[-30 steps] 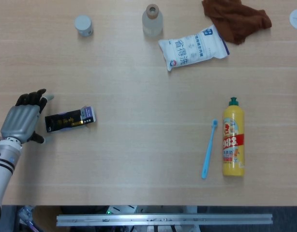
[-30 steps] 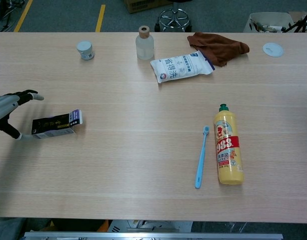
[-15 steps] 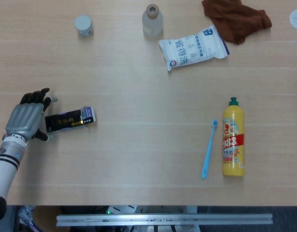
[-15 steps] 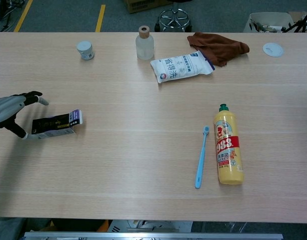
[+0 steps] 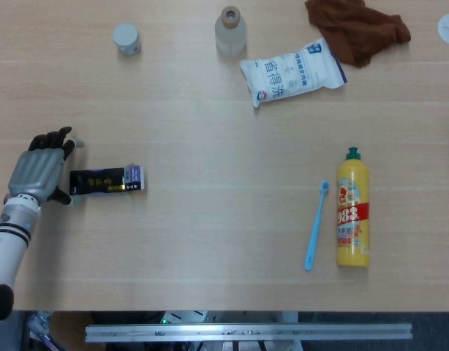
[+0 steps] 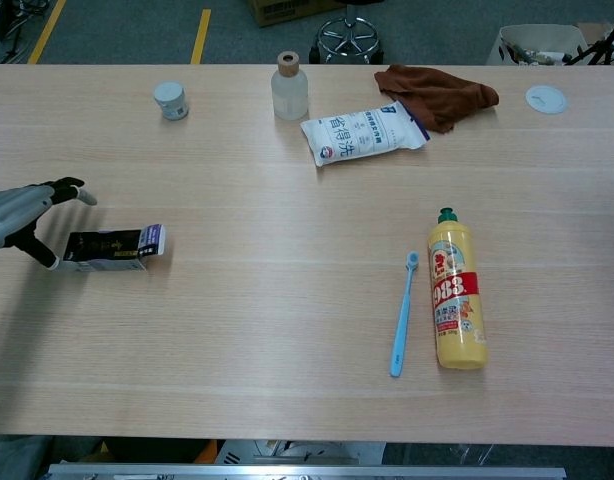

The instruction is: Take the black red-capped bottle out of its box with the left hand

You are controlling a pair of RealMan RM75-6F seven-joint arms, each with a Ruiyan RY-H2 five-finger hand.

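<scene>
Box (image 5: pixel 107 180) of dark card lies flat on the table (image 5: pixel 210 219) at about nine o'clock from the table's middle, pale flap end pointing to three o'clock. No black red-capped bottle shows; presumably it sits inside, unseen. Left hand (image 5: pixel 40 174) is at the box's nine-o'clock end, fingers spread and holding nothing, thumb touching or just beside the end. The step looks like the reach, with no grasp made yet. Next it must steady or lift the box and open an end. Farther off, a cork-stoppered bottle (image 5: pixel 229 31) at twelve o'clock; contents unclear. Right hand is out of sight.
</scene>
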